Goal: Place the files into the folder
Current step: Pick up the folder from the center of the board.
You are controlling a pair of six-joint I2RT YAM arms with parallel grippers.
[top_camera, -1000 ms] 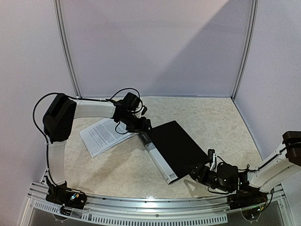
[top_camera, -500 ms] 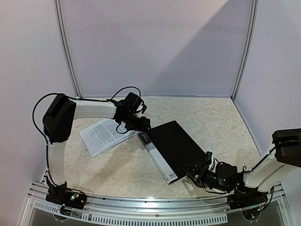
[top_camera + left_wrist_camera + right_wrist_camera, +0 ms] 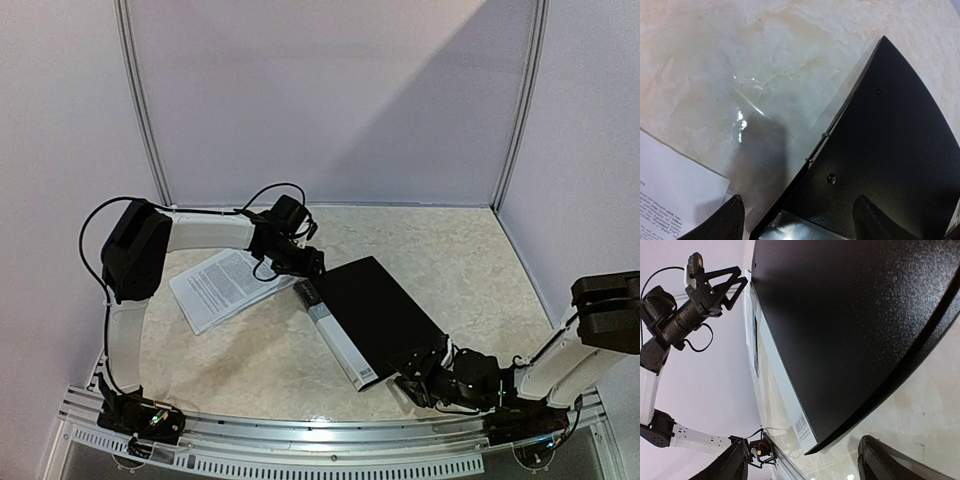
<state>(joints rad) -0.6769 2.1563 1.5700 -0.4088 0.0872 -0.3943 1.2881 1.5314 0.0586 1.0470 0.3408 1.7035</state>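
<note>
Evenly lit marbled tabletop (image 3: 250,360), lilac walls (image 3: 330,100); left tool (image 3: 312,265), right tool (image 3: 412,374) released beside folder (image 3: 380,310).

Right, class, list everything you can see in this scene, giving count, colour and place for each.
files: one thin stack, white with black print, on the table left of the folder
folder: one, black with a white spine strip, lying flat mid-table
table: one, beige marbled, under everything
back wall: one, pale, behind the table
left gripper: one, black, open, at the folder's far left corner
right gripper: one, black, open, at the folder's near right corner
</note>
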